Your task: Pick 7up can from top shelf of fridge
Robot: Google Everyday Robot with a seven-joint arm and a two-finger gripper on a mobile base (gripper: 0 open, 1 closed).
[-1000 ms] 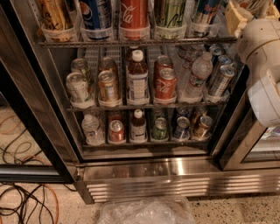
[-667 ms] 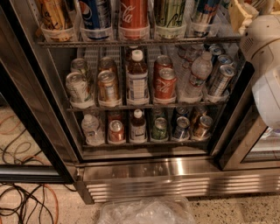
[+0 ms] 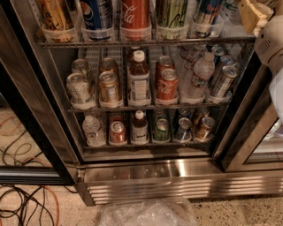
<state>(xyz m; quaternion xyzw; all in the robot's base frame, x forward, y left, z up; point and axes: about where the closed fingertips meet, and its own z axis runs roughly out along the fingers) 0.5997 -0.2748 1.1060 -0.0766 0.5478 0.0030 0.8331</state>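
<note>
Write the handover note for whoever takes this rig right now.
Gripper: top right of the view, at the right end of the top shelf.
7up can: apparently held in the gripper.
Fridge: door looks open.
Done: approach, grasp.
Left: lift the can out.

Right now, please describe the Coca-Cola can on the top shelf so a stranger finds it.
In the fridge, look left of the claw at the upper right, along the top shelf, where cans stand upright in clear cups. The Coca-Cola can is third from the left, the only red one there, between a blue can and a green-yellow can.
</note>
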